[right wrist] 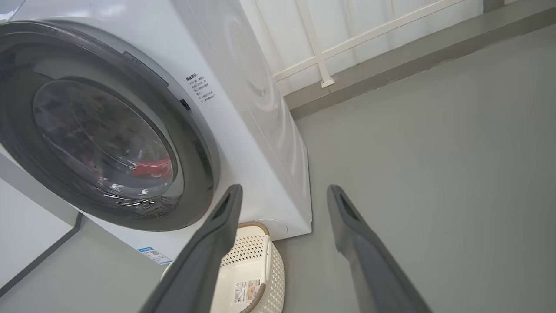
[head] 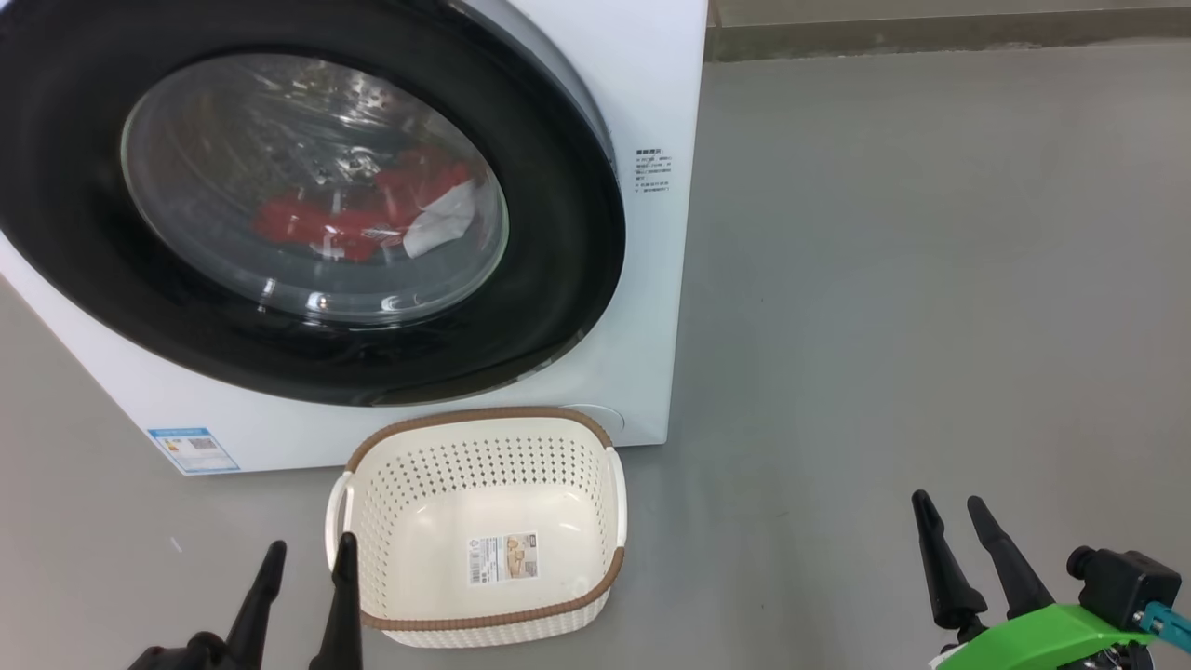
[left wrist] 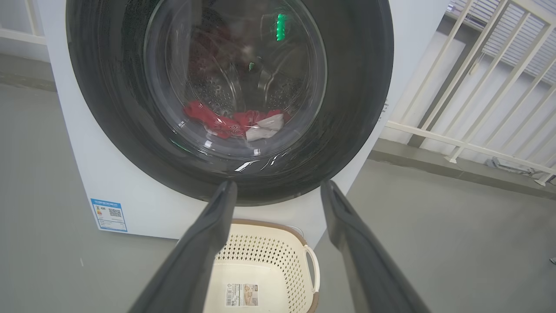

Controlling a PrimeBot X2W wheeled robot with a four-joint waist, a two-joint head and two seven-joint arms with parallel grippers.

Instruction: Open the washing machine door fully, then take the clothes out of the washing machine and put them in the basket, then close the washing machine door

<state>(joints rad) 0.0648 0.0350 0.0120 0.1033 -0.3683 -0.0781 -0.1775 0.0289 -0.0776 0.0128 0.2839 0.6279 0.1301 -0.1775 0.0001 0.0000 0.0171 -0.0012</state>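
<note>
A: Where are the clothes (head: 354,219)?
B: Behind the shut washing machine door (head: 558,279), well ahead of the left gripper (head: 310,549).
A: And the grippers?
B: The left gripper is spread open just beside the basket (head: 479,414). The right gripper (head: 947,502) is open too, well apart, over the floor (head: 884,279).

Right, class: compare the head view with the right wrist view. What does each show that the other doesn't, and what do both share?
Head view, not the right wrist view: the left gripper, open, by the left side of the basket. Right wrist view, not the head view: the side panel of the washing machine and a white railing behind it. Both: the washing machine door shut, red clothes behind its glass, the empty basket before it, the open right gripper.
</note>
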